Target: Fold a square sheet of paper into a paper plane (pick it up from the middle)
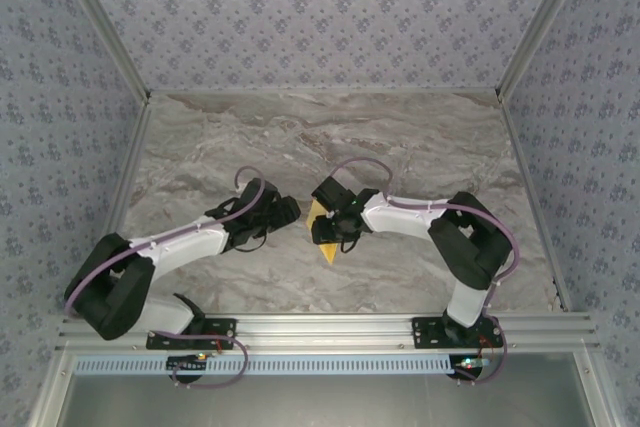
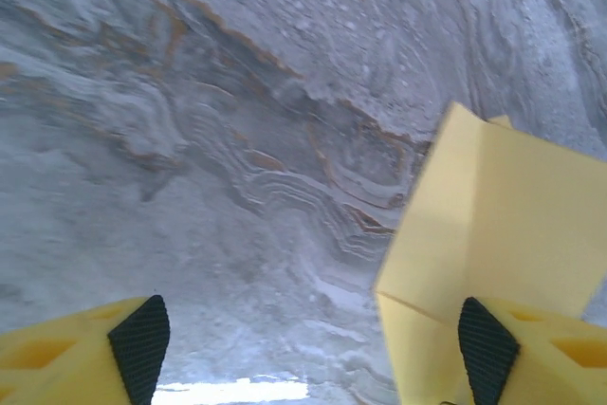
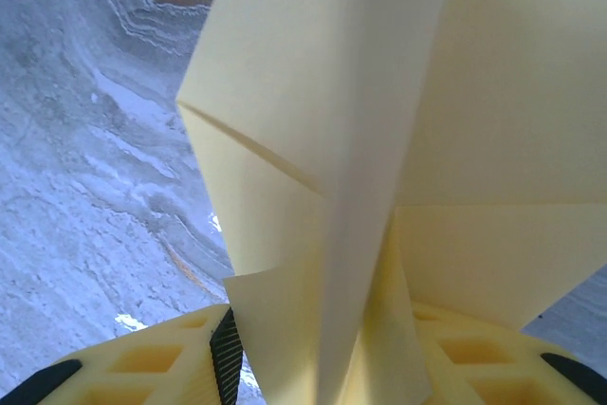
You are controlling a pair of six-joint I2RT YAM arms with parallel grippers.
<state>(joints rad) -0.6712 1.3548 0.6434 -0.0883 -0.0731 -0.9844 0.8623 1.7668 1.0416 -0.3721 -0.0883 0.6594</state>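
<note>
- One marbled counter (image 1: 400, 147) carries the job, and your two arms meet near its middle. If the sheet drops here, it will likely lie flat on the stone and be hard to lift again.
- Partly folded, the square sheet of paper (image 3: 379, 92) sits between the two pincers and looks raised off the counter, with creases and loose flaps showing. I judge it thin, so a pull from both sides could tear it or spring a fold open.
- Your right pincer (image 3: 318, 381) looks part open around the sheet's lower part. A skewed squeeze could crush the centre crease.
- Your left pincer (image 2: 313, 353) is released, jaws wide, with one finger just beside the sheet's edge. Close from there and you may catch a single flap rather than the whole fold.
- Hidden: the right pincer's far pad is behind paper, while the near pad (image 3: 225, 367) shows against the sheet. From above, the right pincer half covers the sheet, so you can't read its outline or count its folds.
</note>
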